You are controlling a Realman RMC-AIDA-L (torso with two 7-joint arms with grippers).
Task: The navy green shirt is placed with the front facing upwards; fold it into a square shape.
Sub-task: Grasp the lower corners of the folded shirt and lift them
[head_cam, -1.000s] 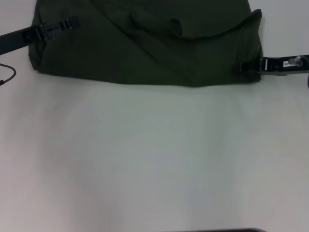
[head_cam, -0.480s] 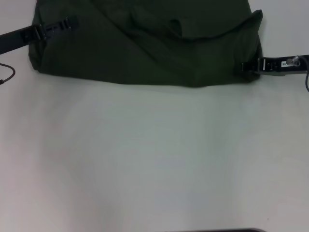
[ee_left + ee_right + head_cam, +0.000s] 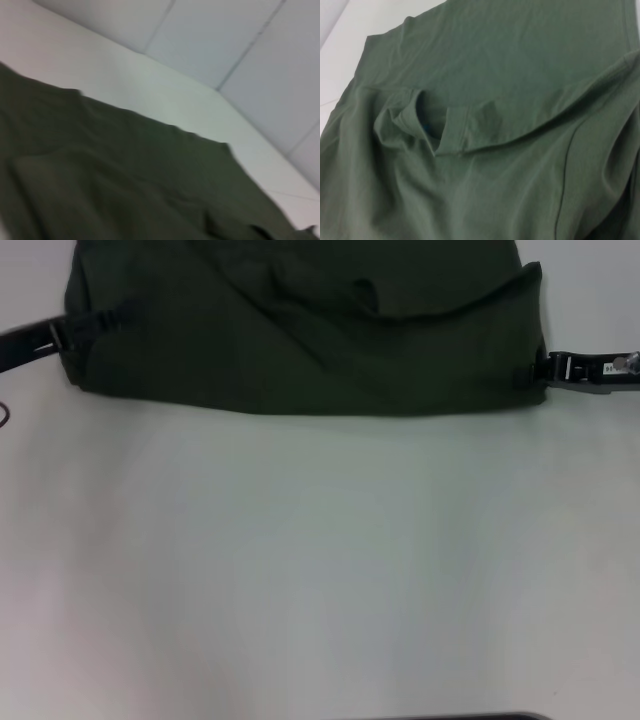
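The navy green shirt lies bunched along the far edge of the white surface, one layer already doubled over itself. Over the last second both arms have slid outward: the left pincer, earlier reaching well onto the cloth, now sits at its left edge, and the right pincer is on the cloth at the right edge. The left pincer holds no cloth, though I cannot tell how wide either stands or whether the right one grips the cloth's edge; more folding is needed.
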